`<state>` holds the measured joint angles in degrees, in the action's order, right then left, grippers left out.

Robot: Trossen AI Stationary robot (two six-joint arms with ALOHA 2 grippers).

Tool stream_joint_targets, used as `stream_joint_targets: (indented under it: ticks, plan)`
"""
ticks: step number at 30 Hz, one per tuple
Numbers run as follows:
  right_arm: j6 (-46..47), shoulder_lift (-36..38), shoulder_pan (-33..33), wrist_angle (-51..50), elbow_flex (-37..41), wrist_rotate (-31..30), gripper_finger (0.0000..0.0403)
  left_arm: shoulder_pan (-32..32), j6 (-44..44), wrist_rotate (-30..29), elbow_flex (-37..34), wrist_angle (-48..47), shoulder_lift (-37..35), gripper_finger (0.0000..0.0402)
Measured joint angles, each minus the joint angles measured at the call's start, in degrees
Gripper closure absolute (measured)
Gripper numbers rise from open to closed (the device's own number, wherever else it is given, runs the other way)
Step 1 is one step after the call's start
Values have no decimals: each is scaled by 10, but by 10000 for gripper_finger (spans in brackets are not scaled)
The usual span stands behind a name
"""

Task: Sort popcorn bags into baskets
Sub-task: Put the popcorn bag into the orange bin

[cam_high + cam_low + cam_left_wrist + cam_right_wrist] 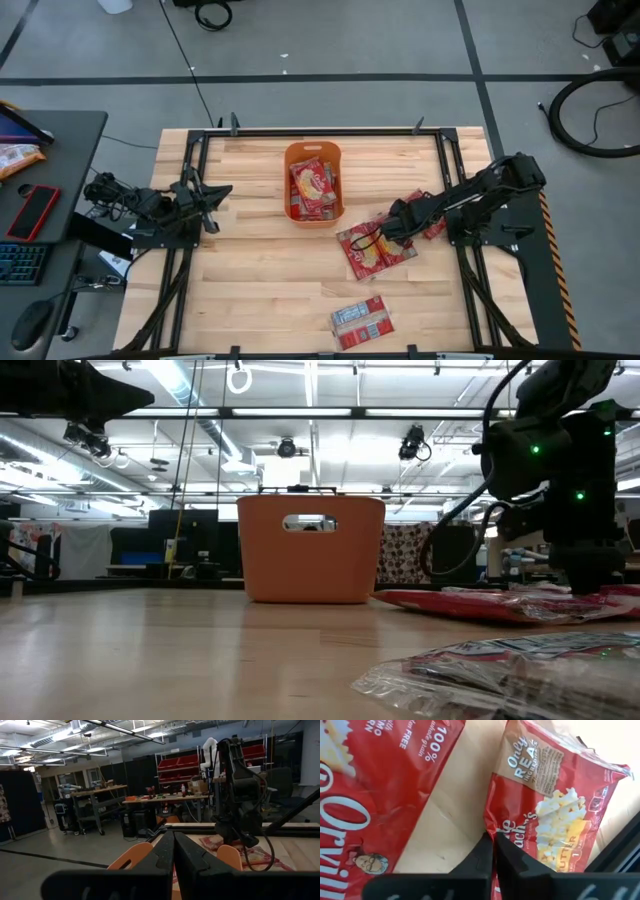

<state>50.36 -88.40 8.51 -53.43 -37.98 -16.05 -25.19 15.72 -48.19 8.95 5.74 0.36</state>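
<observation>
Several red popcorn bags lie flat on the table: a cluster near the right arm, one more partly under that arm, and one label side up near the front edge. More bags sit inside the orange basket. My right gripper is low over the cluster and shut at one bag's edge. My left gripper hovers shut at the table's left side, away from every bag. The low view shows the basket standing on the table. My right gripper is shut on the side edge of a red popcorn bag, pinched between the two fingers. It comes from above, slanting down. The bag lies on the table beside a second bag.
Bare wood lies between the basket and the left arm and along the table's front left. A black frame rail borders the table. A side desk at the left holds a red phone and a keyboard.
</observation>
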Motion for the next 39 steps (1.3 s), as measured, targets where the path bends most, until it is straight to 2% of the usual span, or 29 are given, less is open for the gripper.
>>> stream_joint_targets:
  ticks: [4,8,15,20,23,27,35,39]
  plan:
    - [-6,-3,1,-14,-21,-6,392,0,0,0,0,0,0,388]
    - [-32,-3,10,-31,-60,-44,398,0,0,0,0,0,0,388]
    - [-59,-2,17,-92,-138,-117,398,0,0,0,0,0,0,388]
    - [-135,-2,30,-110,-192,-201,398,0,0,0,0,0,0,388]
    - [-219,-1,42,-100,-222,-253,398,0,0,0,0,0,0,388]
    - [-387,-1,53,-46,-239,-297,398,0,0,0,0,0,0,388]
    - [-745,-6,50,155,-240,-304,398,0,0,0,0,0,0,388]
    - [-885,-8,34,248,-240,-304,397,0,0,0,0,0,0,388]
